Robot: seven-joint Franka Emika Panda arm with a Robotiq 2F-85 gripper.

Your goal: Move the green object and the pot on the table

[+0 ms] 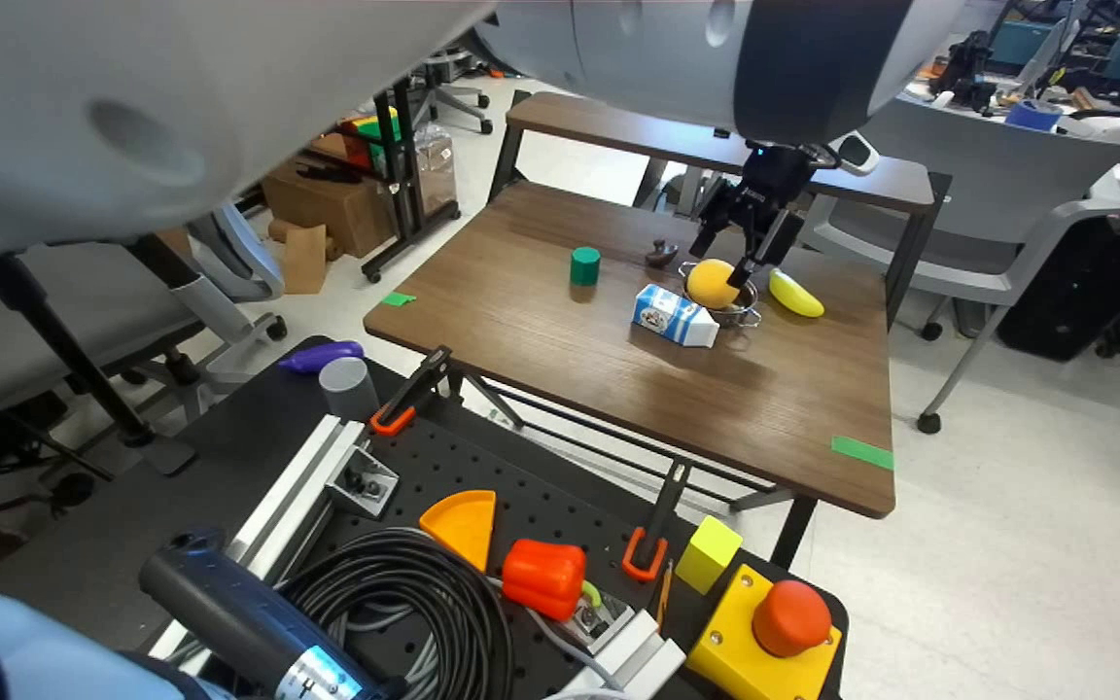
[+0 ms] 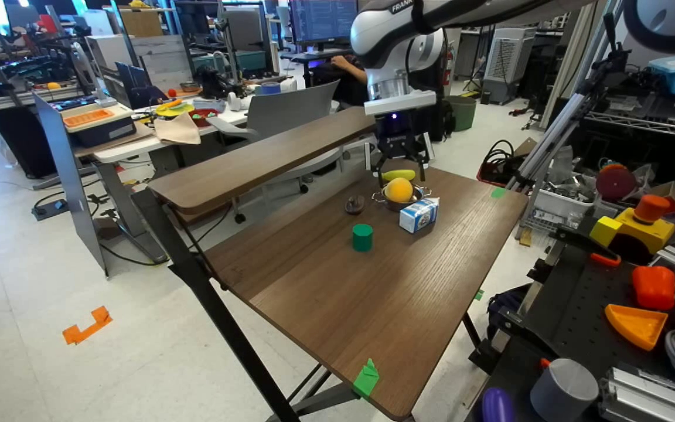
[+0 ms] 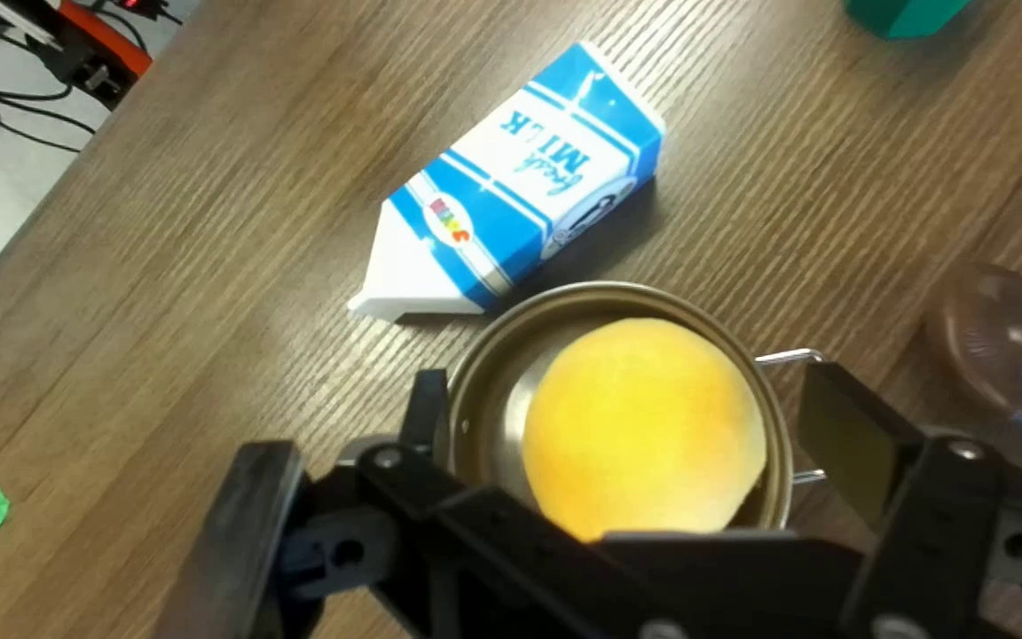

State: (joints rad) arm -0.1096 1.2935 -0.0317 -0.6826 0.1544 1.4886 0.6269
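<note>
The green object [image 1: 585, 265] is a small dark-green cylinder standing on the brown table [image 1: 560, 340]; it also shows in an exterior view [image 2: 362, 238] and at the top edge of the wrist view [image 3: 906, 16]. The pot [image 2: 399, 206] is a small steel pot with wire handles; it also shows in the wrist view [image 3: 491, 426]. A yellow-orange ball [image 3: 644, 426] sits inside it. My gripper [image 3: 626, 404] is open over the pot, its fingers on either side of the ball and rim in the wrist view. I cannot tell whether they touch the pot.
A blue-and-white milk carton [image 3: 511, 186] lies right beside the pot. A brown lid-like piece [image 2: 354, 204] and a yellow banana [image 1: 795, 294] lie close by. A raised shelf [image 1: 657, 126] runs along one table edge. Green tape [image 1: 862, 452] marks the table.
</note>
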